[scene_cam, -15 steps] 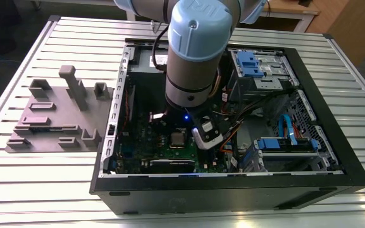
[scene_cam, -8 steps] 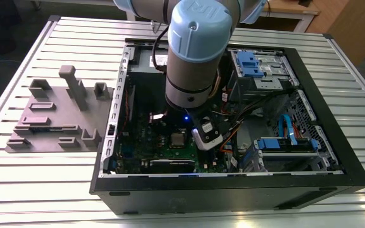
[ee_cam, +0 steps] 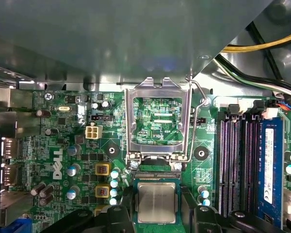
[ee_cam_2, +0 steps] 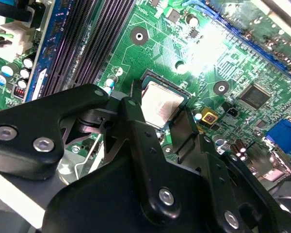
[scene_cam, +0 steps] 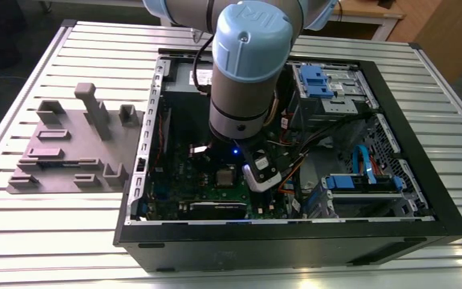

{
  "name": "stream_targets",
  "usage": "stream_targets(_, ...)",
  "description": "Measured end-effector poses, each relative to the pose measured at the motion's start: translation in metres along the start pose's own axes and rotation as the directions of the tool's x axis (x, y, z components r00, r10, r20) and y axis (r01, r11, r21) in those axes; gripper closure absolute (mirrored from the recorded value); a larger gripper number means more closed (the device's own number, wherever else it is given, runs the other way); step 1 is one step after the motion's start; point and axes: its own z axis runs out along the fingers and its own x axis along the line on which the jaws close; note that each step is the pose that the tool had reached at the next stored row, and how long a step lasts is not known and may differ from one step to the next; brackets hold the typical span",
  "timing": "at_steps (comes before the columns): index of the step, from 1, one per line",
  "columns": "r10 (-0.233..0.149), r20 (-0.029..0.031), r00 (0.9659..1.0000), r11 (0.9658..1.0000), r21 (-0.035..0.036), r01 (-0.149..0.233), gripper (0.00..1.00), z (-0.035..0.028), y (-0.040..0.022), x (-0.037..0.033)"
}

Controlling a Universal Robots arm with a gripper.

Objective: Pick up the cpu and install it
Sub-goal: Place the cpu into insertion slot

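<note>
The arm [scene_cam: 247,66] reaches down into the open computer case [scene_cam: 295,241], and everything that matters sits at the CPU socket [ee_cam: 136,180] on the green motherboard [ee_cam: 53,145]. In both wrist views the cpu [ee_cam: 156,202] [ee_cam_2: 160,103] lies inside the socket with its silvery top facing up, and it looks level and square to the socket rim. The gripper [ee_cam: 157,208] straddles the socket, one black finger [ee_cam_2: 132,119] on each of two opposite sides of the chip. They clamp the chip.

The load plate [ee_cam: 157,119] stands swung open off the socket's hinge edge. The wire lever [ee_cam: 200,99] is raised beside it, so nothing locks the chip down yet.

The likely hazard is a chip not fully keyed into the socket: any slight tilt or offset could bend contacts under pressure. A finger dragging along the chip's edge could also lift it out of the socket, or snag the socket rim.
</note>
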Motion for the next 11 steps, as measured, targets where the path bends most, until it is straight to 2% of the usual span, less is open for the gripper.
stream_targets(5, 0.0, -0.0001, 1.0, 1.0, -0.0004, 0.0, 0.53, 0.0004, 0.0001, 0.0)
stream_targets(11, 0.0, -0.0019, 1.0, 1.0, -0.0005, 0.0, 0.53, -0.0023, 0.0001, 0.0001)
